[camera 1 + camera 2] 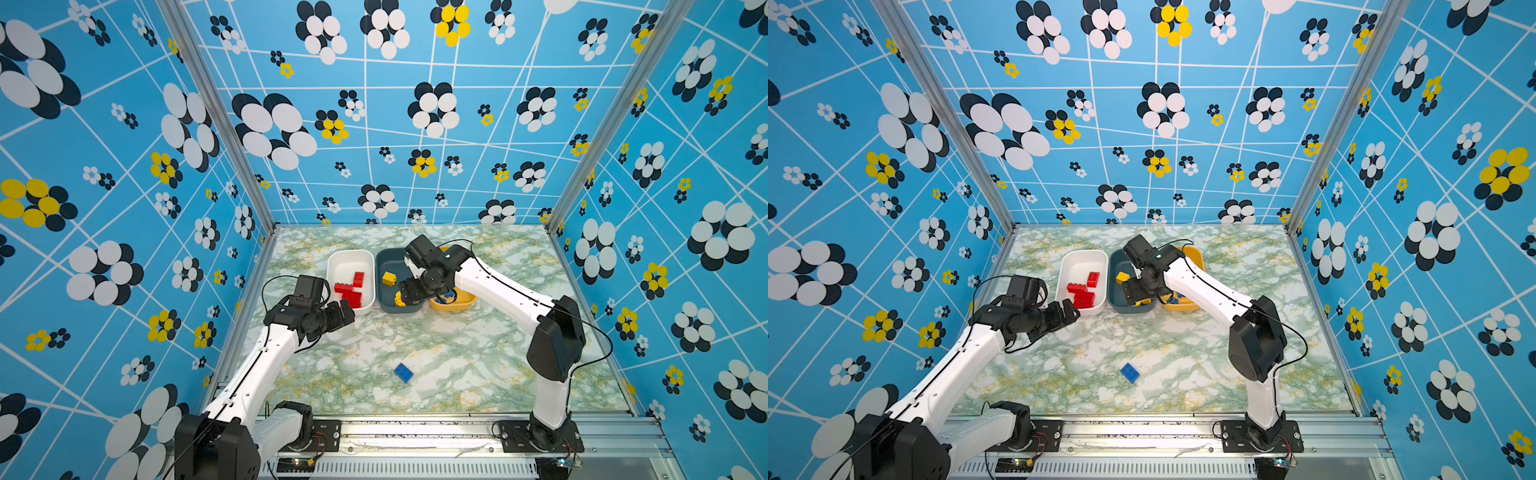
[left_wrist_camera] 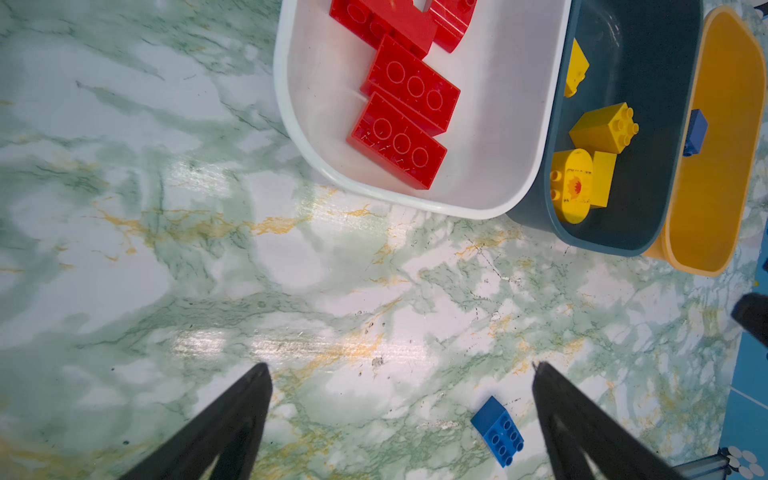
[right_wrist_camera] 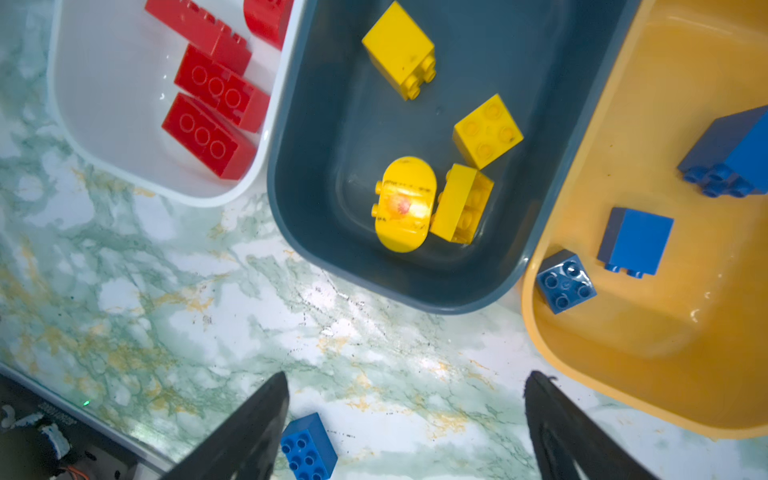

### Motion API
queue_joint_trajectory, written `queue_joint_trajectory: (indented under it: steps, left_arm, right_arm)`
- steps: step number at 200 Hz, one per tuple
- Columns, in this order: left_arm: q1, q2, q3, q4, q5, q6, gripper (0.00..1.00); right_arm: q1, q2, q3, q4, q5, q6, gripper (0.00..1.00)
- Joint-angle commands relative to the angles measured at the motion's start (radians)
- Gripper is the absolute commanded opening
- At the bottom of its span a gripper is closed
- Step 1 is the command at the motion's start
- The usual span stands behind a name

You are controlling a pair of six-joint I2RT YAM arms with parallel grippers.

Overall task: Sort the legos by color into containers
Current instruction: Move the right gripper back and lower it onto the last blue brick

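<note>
Left gripper (image 2: 401, 368): jaws are spread wide and nothing is held. It is parked over bare table just beside the near corner of the white tub (image 1: 347, 262).

White tub: only red bricks (image 2: 405, 108) are seen in it, about four. Red is judged sorted.

Dark teal tub (image 1: 388, 259), touching the white one: four yellow bricks (image 3: 486, 131) are counted, the rounded piece with the red dot (image 3: 405, 205) included. Yellow is judged sorted.

One loose blue brick (image 1: 403, 372) is left on the marble table (image 1: 478, 365), studs up, well in front of the tubs and between the two arms. No other stray piece is seen, so the task is judged nearly done, with one pick and one drop outstanding.

Right gripper (image 3: 405, 376): jaws are spread and empty. In both top views it seems to be above the near end of the teal tub, but it is over bare table just in front of that tub. In the right wrist view the brick is seen close beside one finger (image 3: 266, 415), just inside the gap and not touched.

Yellow-orange tub (image 3: 665, 332), rightmost, against the teal one: three blue bricks (image 3: 636, 241) are seen inside. The loose brick is judged to belong here.
</note>
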Motion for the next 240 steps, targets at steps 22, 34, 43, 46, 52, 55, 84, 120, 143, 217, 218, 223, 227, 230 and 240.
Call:
queue_joint_trajectory:
  steps: [22,34,43,46,52,55,84,120,143,217,218,223,227,230,240]
  left_arm:
    - [0.008,0.02,0.034,-0.001,-0.007,0.031,0.99]
    - [0.009,0.022,0.033,-0.003,-0.004,0.035,0.99]
    - [0.009,0.022,0.032,-0.006,-0.004,0.039,0.99]
    - [0.008,0.022,0.03,-0.006,-0.004,0.039,0.99]
    - [0.008,0.021,0.031,-0.009,-0.004,0.041,0.99]
    - [0.008,0.021,0.03,-0.009,-0.004,0.042,0.99]
    - [0.009,0.017,0.019,-0.018,-0.006,0.044,0.99]
    - [0.031,-0.007,-0.007,-0.027,0.014,0.041,0.99]
    - [0.05,-0.022,-0.027,-0.028,0.03,0.039,0.99]
    - [0.081,-0.04,-0.071,0.013,0.074,0.031,0.99]
    - [0.082,-0.04,-0.071,0.014,0.074,0.032,0.99]
    - [0.082,-0.041,-0.072,0.014,0.076,0.033,0.99]
    - [0.083,-0.041,-0.072,0.014,0.076,0.036,0.99]
    - [0.084,-0.042,-0.074,0.014,0.077,0.038,0.99]
    - [0.085,-0.041,-0.075,0.016,0.08,0.043,0.99]
  right_arm:
    - [0.079,-0.107,-0.214,0.067,0.019,0.012,0.93]
    - [0.1,-0.132,-0.26,0.083,0.021,0.018,0.93]
    - [0.118,-0.145,-0.288,0.091,0.022,0.019,0.93]
    - [0.122,-0.149,-0.295,0.093,0.023,0.019,0.93]
    - [0.134,-0.154,-0.31,0.096,0.025,0.018,0.93]
    - [0.141,-0.156,-0.317,0.099,0.026,0.017,0.93]
    - [0.19,-0.161,-0.371,0.115,0.028,0.008,0.93]
    - [0.259,-0.146,-0.409,0.137,0.029,-0.01,0.93]
    - [0.301,-0.127,-0.419,0.15,0.019,-0.017,0.93]
    - [0.37,-0.038,-0.39,0.139,0.017,-0.038,0.92]
    - [0.37,-0.038,-0.389,0.139,0.017,-0.038,0.92]
    - [0.371,-0.031,-0.388,0.136,0.016,-0.039,0.92]
    - [0.371,-0.026,-0.387,0.134,0.017,-0.04,0.92]
    - [0.373,-0.023,-0.386,0.133,0.017,-0.041,0.92]
    - [0.375,-0.012,-0.385,0.129,0.017,-0.044,0.92]
